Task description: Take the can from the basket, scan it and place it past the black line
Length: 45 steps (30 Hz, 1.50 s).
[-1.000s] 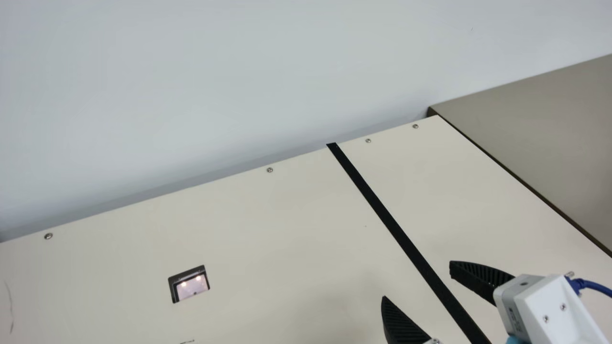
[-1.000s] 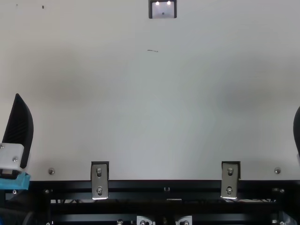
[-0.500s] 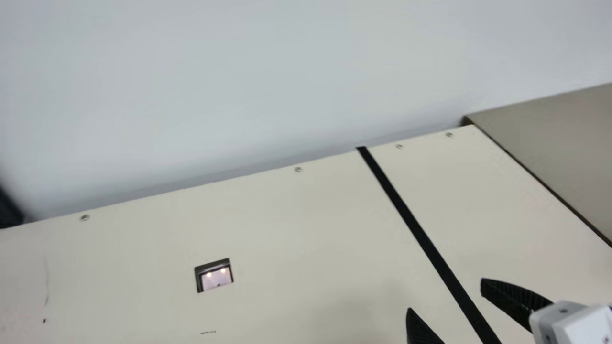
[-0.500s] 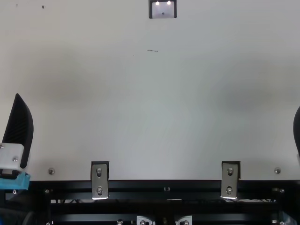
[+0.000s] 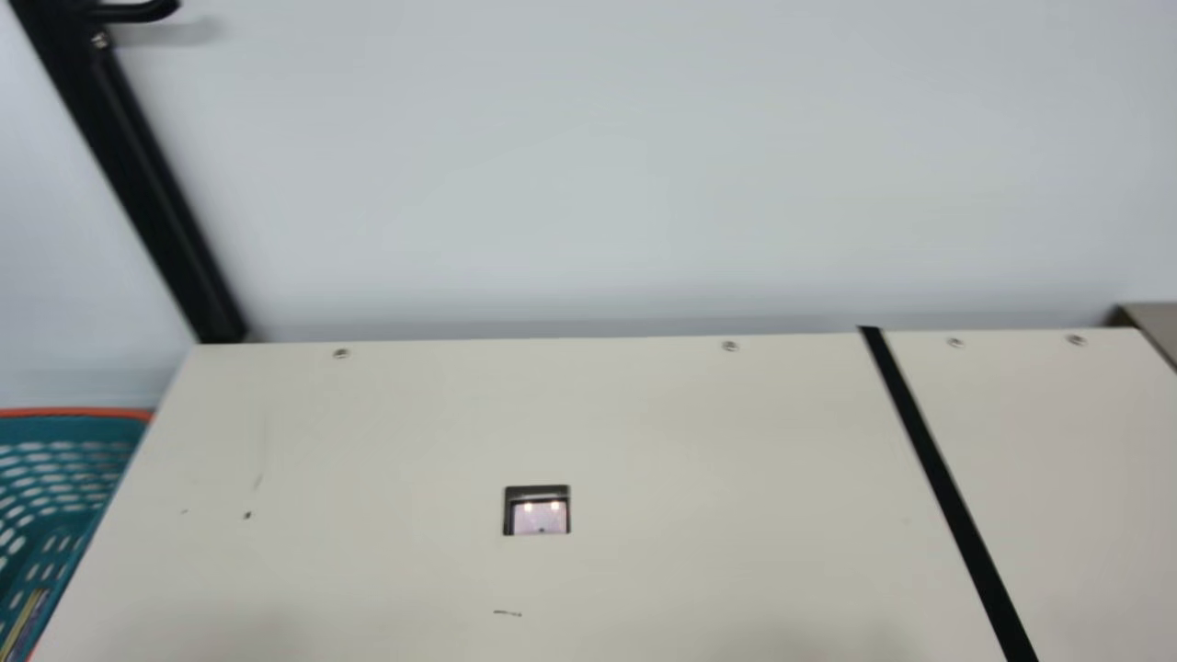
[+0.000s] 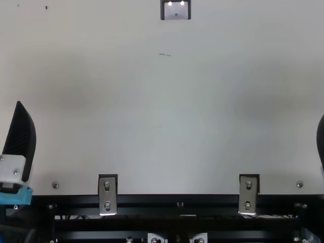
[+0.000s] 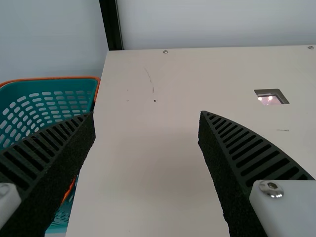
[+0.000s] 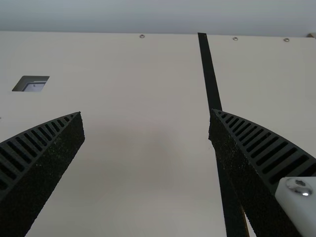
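Observation:
In the top view one finger of my left gripper (image 6: 20, 136) shows at the left edge, and part of my right gripper (image 6: 321, 142) at the right edge. The left wrist view has my left gripper (image 7: 148, 116) open and empty, with the teal basket (image 7: 47, 101) beside the table on the left arm's side. In the right wrist view my right gripper (image 8: 147, 113) is open and empty, near the black line (image 8: 210, 74). The main view shows the basket (image 5: 69, 460) at its left, the scanner window (image 5: 539, 517) in the tabletop and the black line (image 5: 947, 487).
The cream table (image 5: 699, 441) backs onto a pale wall, with a black post (image 5: 138, 175) at its far left corner. Small screws line the far edge. Metal brackets (image 6: 107, 195) stand along the near edge.
The neck camera has turned toward the left, bringing the basket and the black post into the main view, while the right gripper has dropped out of it. Both arms stay still in the top view.

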Each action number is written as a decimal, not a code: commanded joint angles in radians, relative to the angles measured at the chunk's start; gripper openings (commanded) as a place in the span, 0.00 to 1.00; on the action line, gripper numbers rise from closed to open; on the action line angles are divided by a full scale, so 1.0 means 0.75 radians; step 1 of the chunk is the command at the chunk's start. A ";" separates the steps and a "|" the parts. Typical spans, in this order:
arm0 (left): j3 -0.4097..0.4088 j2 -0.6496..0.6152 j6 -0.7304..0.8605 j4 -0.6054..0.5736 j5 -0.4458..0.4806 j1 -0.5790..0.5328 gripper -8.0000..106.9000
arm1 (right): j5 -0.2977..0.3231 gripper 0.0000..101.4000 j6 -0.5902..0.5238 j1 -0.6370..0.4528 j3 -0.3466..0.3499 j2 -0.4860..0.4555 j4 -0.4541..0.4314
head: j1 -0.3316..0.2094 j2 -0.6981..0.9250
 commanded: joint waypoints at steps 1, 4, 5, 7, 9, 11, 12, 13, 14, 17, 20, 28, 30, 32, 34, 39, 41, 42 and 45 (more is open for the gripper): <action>0.000 0.000 0.000 0.000 0.000 0.000 0.85 | 0.000 1.00 0.000 0.000 0.000 0.000 0.000 | -0.043 0.052; 0.000 0.000 0.000 0.000 0.000 0.000 0.85 | 0.000 1.00 0.000 0.000 0.000 0.000 0.000 | -0.043 0.116; 0.000 0.000 0.000 0.000 0.000 0.000 0.85 | 0.000 1.00 0.000 0.000 0.000 0.000 0.000 | -0.043 0.137; 0.000 0.000 0.000 0.000 0.000 0.000 0.85 | 0.000 1.00 0.000 0.000 0.000 0.000 0.000 | -0.043 0.184; 0.000 0.000 0.000 0.000 0.000 0.000 0.85 | 0.000 1.00 0.000 0.000 0.000 0.000 0.000 | -0.043 0.242; 0.000 0.000 0.000 0.000 0.000 0.000 0.85 | 0.000 1.00 0.000 0.000 0.000 0.000 0.000 | -0.043 0.313; 0.000 0.000 0.000 0.000 0.000 0.000 0.85 | 0.000 1.00 0.000 0.000 0.000 0.000 0.000 | -0.043 0.348; 0.000 0.000 0.000 0.000 0.000 0.000 0.85 | 0.000 1.00 0.000 0.000 0.000 0.000 0.000 | -0.043 0.385; 0.000 0.000 0.000 0.000 0.000 0.000 0.85 | 0.000 1.00 0.000 0.000 0.000 0.000 0.000 | -0.043 0.420; 0.000 0.000 0.000 0.000 0.000 0.000 0.85 | 0.000 1.00 0.000 0.000 0.000 0.000 0.000 | -0.043 0.521; 0.000 0.000 0.000 0.000 0.000 0.000 0.85 | 0.000 1.00 0.000 0.000 0.000 0.000 0.000 | -0.043 0.623; 0.000 0.000 0.000 0.000 0.000 0.000 0.85 | 0.000 1.00 0.000 0.000 0.000 0.000 0.000 | -0.043 0.812; 0.000 0.000 0.000 0.000 0.000 0.000 0.85 | 0.000 1.00 0.000 0.000 0.000 0.000 0.000 | -0.043 0.832; 0.000 0.000 0.000 0.000 0.000 0.000 0.85 | 0.000 1.00 0.000 0.000 0.000 0.000 0.000 | -0.043 0.851; 0.000 0.000 0.000 0.000 0.000 0.000 0.85 | 0.000 1.00 0.000 0.000 0.000 0.000 0.000 | -0.043 0.873; 0.000 0.000 0.000 0.000 0.000 0.000 0.85 | 0.000 1.00 0.000 0.000 0.000 0.000 0.000 | -0.043 0.923; 0.000 0.000 0.000 0.000 0.000 0.000 0.85 | 0.000 1.00 0.000 0.000 0.000 0.000 0.000 | -0.043 0.906; 0.000 0.000 0.000 0.000 0.000 0.000 0.85 | 0.000 1.00 0.000 0.000 0.000 0.000 0.000 | -0.043 0.881; 0.000 0.000 0.000 0.000 0.000 0.000 0.85 | 0.000 1.00 0.000 0.000 0.000 0.000 0.000 | -0.043 0.762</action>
